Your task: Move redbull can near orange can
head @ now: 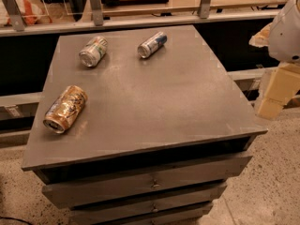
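Camera view is showing the redbull can [152, 44] and orange can [65, 109] lying well apart on the table [164, 102], the gripper [274, 95] hanging beside it, grip impossible to tell.

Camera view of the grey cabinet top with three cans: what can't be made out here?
- Pale gripper, at the right edge beside the cabinet: partly cut off by the frame.
- Slim blue-and-silver redbull can, lying at the back: lettering too small.
- Wide golden-orange can, lying front left: markings blurred.
- Lower grey drawers: cut by the bottom edge.
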`<control>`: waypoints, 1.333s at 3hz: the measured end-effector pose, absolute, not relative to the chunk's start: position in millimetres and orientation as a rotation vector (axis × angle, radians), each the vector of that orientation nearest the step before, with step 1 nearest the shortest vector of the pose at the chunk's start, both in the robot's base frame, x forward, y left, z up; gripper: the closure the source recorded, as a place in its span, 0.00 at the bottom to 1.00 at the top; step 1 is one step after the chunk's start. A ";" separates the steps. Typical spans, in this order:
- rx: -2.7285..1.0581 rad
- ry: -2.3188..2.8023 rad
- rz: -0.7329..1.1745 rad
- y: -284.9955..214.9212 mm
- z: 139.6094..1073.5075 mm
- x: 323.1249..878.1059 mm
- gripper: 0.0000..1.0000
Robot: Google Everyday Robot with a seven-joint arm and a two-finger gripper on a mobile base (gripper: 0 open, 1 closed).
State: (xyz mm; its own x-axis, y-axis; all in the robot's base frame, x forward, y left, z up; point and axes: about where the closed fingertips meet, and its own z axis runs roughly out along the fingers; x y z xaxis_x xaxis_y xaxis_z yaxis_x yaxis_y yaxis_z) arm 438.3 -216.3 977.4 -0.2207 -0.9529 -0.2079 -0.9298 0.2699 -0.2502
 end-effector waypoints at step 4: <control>-1.089 2.170 0.121 -143.1 1021.3 580.0 0.00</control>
